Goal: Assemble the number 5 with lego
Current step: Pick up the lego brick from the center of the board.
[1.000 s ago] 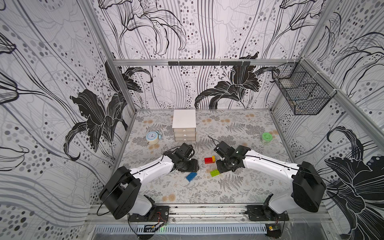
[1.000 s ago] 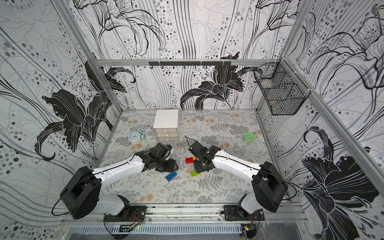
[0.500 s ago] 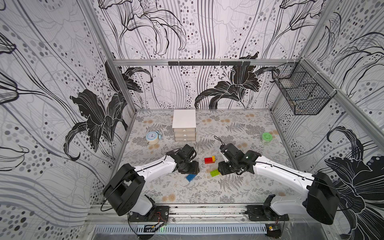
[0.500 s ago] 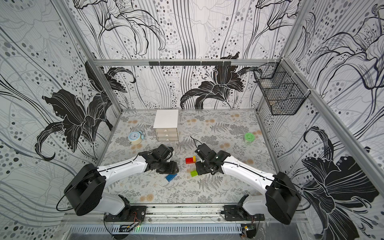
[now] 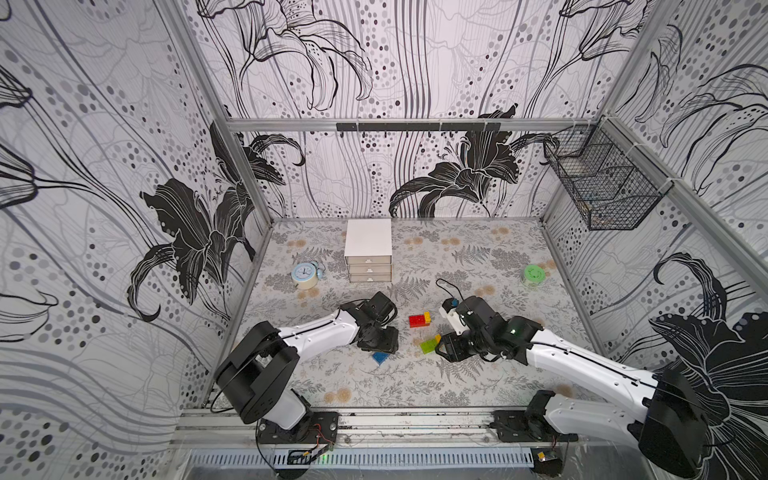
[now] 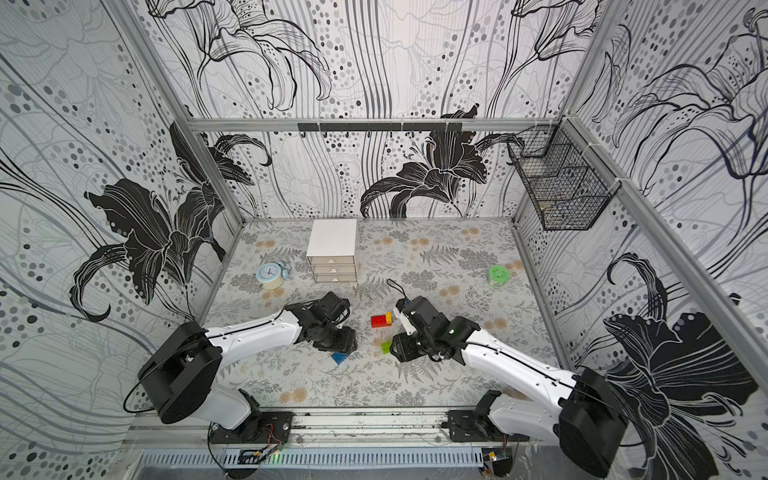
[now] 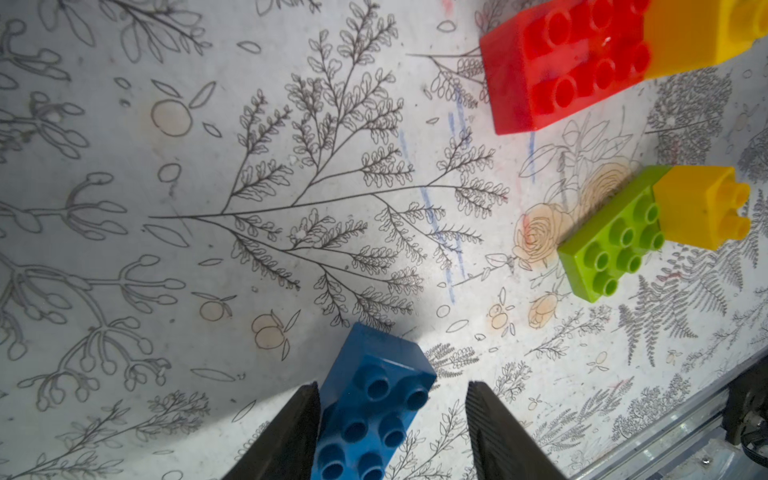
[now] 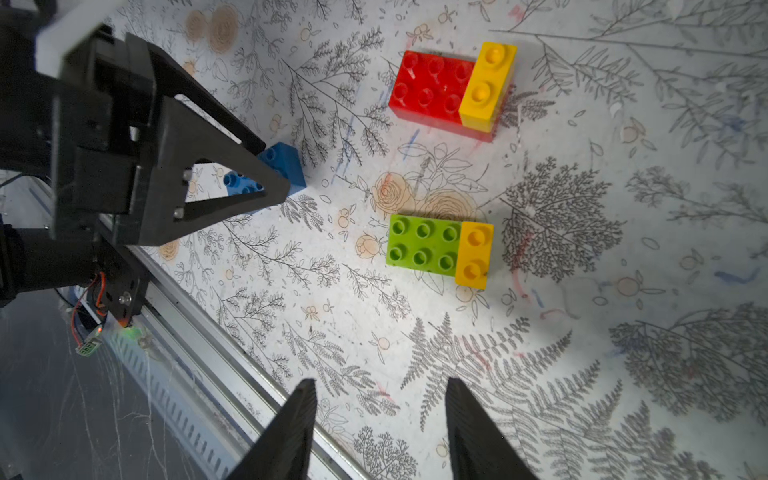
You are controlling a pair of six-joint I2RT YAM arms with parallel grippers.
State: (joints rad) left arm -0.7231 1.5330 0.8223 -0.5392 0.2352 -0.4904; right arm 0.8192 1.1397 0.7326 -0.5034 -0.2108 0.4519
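While the left tool (image 7: 392, 386) straddled the blue brick (image 7: 376, 370), jaws part-open and not yet clamped, long axis running with the jaws, the right tool (image 8: 380, 382) stood open, empty, green brick (image 8: 422, 245) straight ahead.

Left gripper (image 7: 391, 385) and right gripper (image 8: 380, 381) both hover low, jaws parted.

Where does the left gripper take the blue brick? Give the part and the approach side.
Its two long smooth side walls, from above: the blue brick lies flat with its studs up, and the open left gripper straddles its width.
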